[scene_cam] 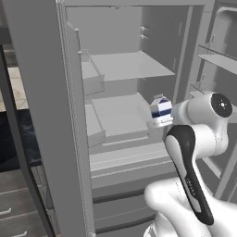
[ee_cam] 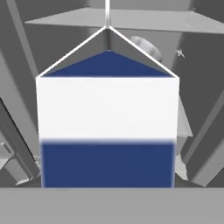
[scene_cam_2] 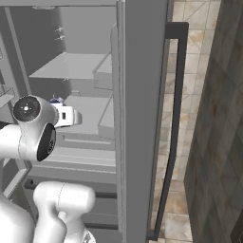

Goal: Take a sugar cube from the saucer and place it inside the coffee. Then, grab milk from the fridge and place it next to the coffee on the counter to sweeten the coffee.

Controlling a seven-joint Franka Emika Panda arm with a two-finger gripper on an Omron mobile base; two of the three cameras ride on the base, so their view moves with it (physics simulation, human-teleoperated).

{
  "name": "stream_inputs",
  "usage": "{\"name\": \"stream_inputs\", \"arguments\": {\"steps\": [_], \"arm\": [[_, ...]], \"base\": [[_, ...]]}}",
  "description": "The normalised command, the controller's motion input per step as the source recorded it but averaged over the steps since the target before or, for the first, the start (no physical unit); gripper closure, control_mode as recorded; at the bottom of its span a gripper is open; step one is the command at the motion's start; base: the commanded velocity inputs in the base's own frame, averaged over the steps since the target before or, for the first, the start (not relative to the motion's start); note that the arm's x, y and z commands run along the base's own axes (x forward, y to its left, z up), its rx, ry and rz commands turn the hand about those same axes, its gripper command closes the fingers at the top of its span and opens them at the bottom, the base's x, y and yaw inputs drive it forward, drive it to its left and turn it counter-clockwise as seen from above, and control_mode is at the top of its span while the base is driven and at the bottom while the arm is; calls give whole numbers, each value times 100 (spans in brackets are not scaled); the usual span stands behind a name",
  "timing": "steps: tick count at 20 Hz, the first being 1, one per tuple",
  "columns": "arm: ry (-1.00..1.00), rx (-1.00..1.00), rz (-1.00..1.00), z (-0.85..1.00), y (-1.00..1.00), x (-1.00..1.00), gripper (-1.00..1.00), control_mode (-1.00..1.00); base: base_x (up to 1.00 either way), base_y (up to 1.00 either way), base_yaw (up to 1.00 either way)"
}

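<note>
Left base view catches my white arm reaching into the open fridge, where the milk is held upright in my gripper, in front of the shelves. My gripper shows there, around the lower part of the carton, with my jaws closed on it. Right base view has the same reach from the other side: my wrist points toward the shelf, and only a sliver of the carton's top peeks above the arm. The fridge door stands open beside me, its dark handle running down its edge, with tan floor tiles beyond. Hand view brings the milk square on and very close, its white face crossed by a blue band, its gabled top blue, and an upper shelf above it. At the far left of the left base view a dark strip of counter sits above drawers.
</note>
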Motion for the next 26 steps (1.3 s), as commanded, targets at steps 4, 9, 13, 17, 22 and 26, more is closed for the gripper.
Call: {"name": "stream_inputs", "arguments": {"steps": [4, 9, 13, 17, 22, 26], "arm": [[0, 0, 0, 0, 0, 0, 100, 100], [0, 0, 0, 0, 0, 0, 100, 100], [0, 0, 0, 0, 0, 0, 100, 100], [0, 0, 0, 0, 0, 0, 100, 100], [0, 0, 0, 0, 0, 0, 100, 100], [0, 0, 0, 0, 0, 0, 100, 100]], "base": [[-43, 0, 0], [-100, 7, 3], [-100, 21, 19], [-81, 27, 34], [-34, 58, 50], [-17, 73, 55]]}}
